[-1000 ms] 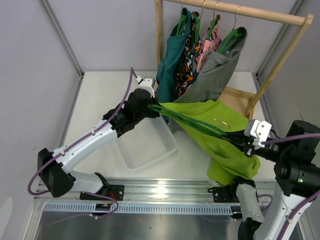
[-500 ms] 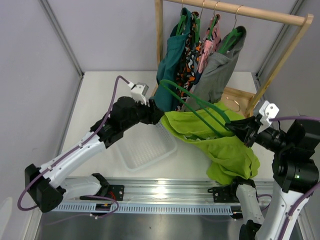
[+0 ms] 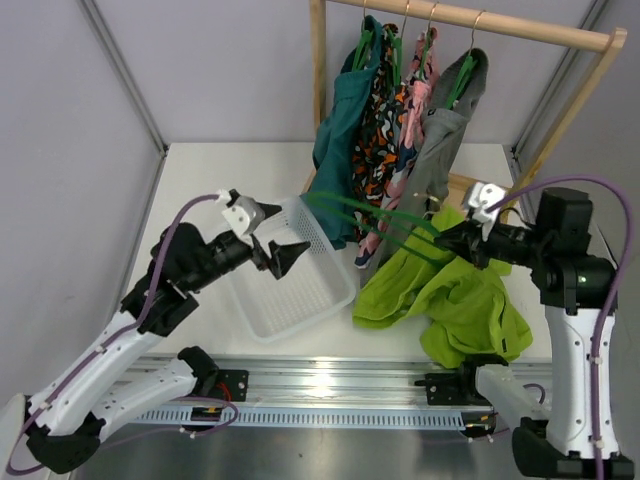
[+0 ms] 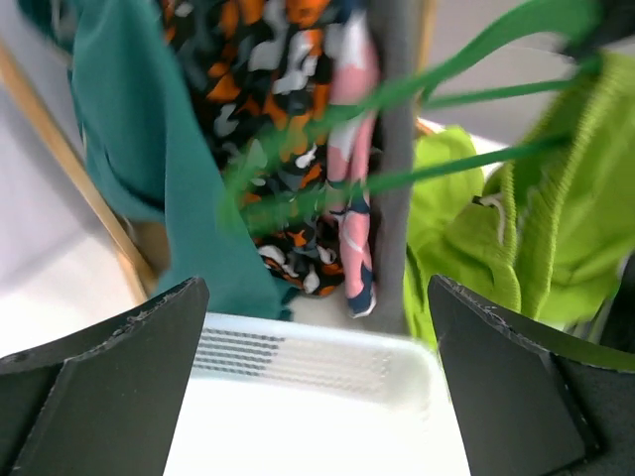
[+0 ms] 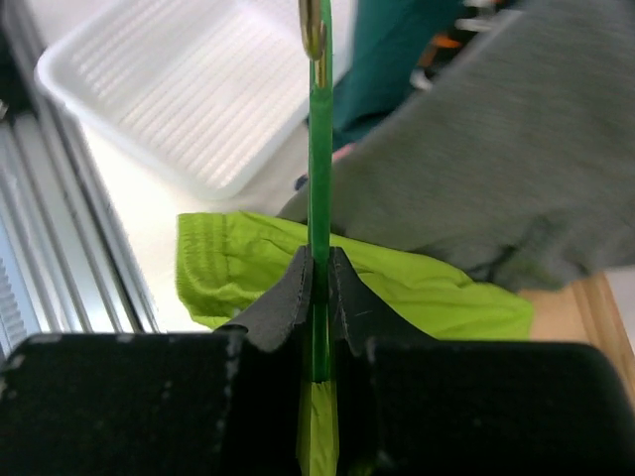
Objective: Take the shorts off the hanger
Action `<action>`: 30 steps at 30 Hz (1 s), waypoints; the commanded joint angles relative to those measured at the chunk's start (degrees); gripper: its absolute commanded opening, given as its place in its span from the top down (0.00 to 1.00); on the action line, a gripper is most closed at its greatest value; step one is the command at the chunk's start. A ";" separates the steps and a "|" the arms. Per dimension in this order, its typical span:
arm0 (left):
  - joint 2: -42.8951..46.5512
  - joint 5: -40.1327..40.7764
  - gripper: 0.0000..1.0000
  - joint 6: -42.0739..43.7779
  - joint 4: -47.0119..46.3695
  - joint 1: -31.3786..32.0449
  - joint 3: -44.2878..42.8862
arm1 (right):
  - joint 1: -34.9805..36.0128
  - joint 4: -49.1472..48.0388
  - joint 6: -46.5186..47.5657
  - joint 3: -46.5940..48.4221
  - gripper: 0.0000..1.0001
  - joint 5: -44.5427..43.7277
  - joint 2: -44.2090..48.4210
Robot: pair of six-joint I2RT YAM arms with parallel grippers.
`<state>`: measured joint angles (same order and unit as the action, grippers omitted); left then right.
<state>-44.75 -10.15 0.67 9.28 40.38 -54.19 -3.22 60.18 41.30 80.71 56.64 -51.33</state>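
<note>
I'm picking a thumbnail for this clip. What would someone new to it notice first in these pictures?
The lime-green shorts, still hanging from a hanger at the right, draw the eye first. Just above them the right gripper is clamped on the thin green hanger, which juts leftward across the hanging clothes. On the left, the left gripper hangs open over a white basket.

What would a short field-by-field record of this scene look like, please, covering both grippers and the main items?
left gripper: open, holding nothing, above the white basket
right gripper: shut on the green hanger
hanger position: held out sideways in the air, in front of the rack's clothes
shorts: lime green, still hanging from the hanger's end at the right gripper
rack: wooden, with teal, patterned, pink and grey garments hanging
</note>
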 commanded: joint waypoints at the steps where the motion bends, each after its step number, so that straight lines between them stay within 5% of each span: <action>1: 2.56 -9.18 0.01 17.25 5.12 0.48 -2.92 | 9.60 2.84 12.47 -1.16 1.00 -5.38 -0.61; 5: 0.81 -12.34 0.01 23.23 11.89 2.59 -6.43 | 19.89 1.70 15.47 -3.54 1.00 -10.22 -0.35; 12: -8.85 -7.36 0.11 28.07 19.81 14.88 -9.27 | 22.47 3.89 18.29 -2.40 1.00 -8.83 -2.28; 15: -12.81 -3.75 0.22 29.48 19.46 17.35 -9.44 | 22.73 5.29 20.39 -2.83 1.00 -7.78 -2.11; 19: -17.03 2.39 0.59 29.74 19.37 17.98 -11.10 | 22.82 6.44 22.50 -4.06 1.00 -6.64 -1.32; 21: -18.52 3.82 0.65 30.18 19.81 18.15 -11.63 | 22.82 7.23 23.47 -4.59 1.00 -6.37 -0.88; 25: -19.23 4.88 1.00 30.97 20.43 18.15 -12.08 | 22.74 7.49 23.74 -5.12 1.00 -6.02 -0.26; 29: -18.09 6.80 1.00 26.42 21.22 18.15 -11.02 | 21.69 4.61 17.02 -5.65 0.99 -6.02 0.79; 30: -17.57 7.33 1.00 25.36 21.31 18.07 -10.32 | 21.07 2.85 13.41 -5.91 0.92 -6.37 1.23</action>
<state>-64.27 -8.01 29.45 30.79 58.74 -63.22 18.87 67.20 61.63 74.85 48.31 -51.86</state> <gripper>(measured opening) 0.052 0.087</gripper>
